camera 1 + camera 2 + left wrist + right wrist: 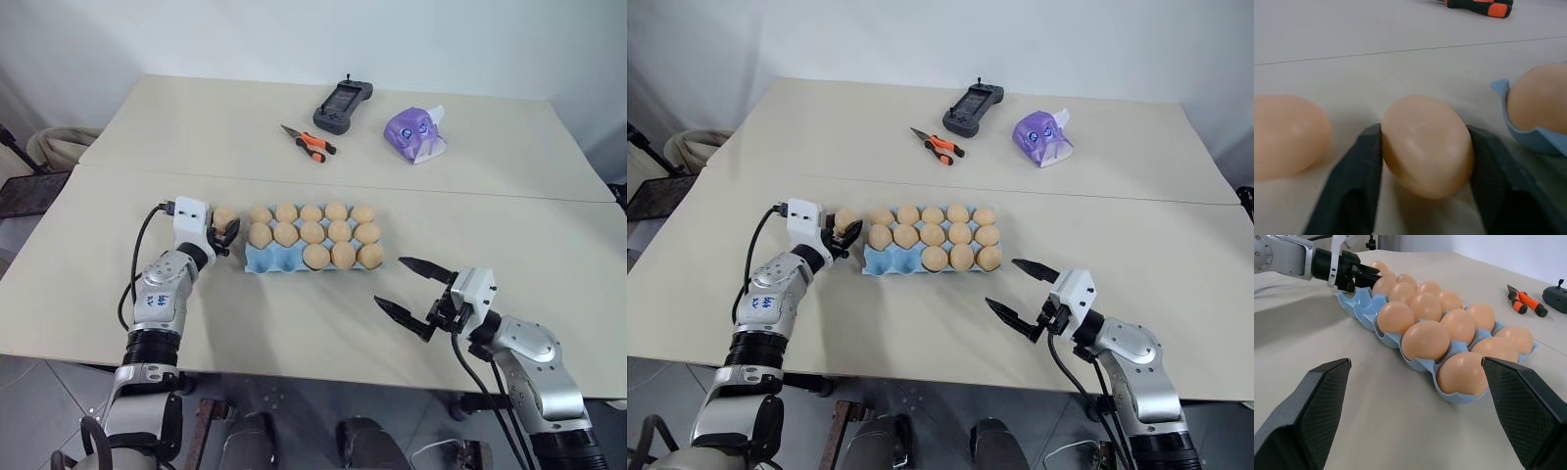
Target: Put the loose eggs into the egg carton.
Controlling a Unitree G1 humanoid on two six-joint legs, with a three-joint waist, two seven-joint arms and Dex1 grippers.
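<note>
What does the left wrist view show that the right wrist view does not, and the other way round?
Left wrist view adds: how the left end effector clamps both sides of the gripped egg, and a second loose egg beside it on the table.
Right wrist view adds: the open right end effector, the two empty cups, and a black controller.
Both share: the egg carton with eggs in it, and the orange pliers.
</note>
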